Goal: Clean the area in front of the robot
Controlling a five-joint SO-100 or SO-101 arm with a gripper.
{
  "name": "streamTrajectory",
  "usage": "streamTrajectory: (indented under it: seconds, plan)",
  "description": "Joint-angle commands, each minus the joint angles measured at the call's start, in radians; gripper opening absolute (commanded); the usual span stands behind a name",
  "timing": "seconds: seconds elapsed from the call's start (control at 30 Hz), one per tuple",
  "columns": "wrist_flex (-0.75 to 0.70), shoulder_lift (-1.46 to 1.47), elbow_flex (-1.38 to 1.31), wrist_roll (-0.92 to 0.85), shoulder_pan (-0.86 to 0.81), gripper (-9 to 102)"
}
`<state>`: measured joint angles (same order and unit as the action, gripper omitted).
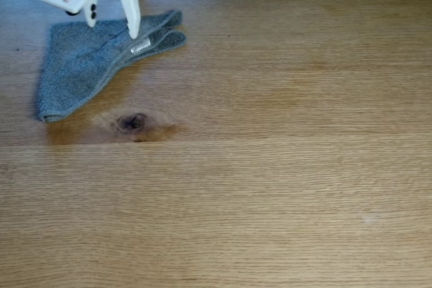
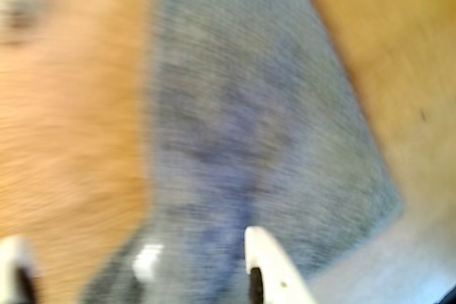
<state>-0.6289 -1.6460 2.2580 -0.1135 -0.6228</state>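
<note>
One knot (image 1: 131,122) in fixed view; wrist view blurs cloth (image 2: 249,140).

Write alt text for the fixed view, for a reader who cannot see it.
A white gripper reaches down from the top left, fingers spread, over a folded grey cloth lying on a light-brown wooden tabletop. A dark round knot marks the wood just below the cloth.
</note>
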Motion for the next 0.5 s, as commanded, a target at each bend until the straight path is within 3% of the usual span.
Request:
streamTrajectory:
  seconds: [0.0,0.13,0.47]
  plan:
    - [-0.006,-0.123,-0.005,0.052,0.172,11]
    - [0.009,-0.144,-0.002,0.106,0.324,0]
    - [-0.083,-0.288,-0.002,0.193,0.54,0]
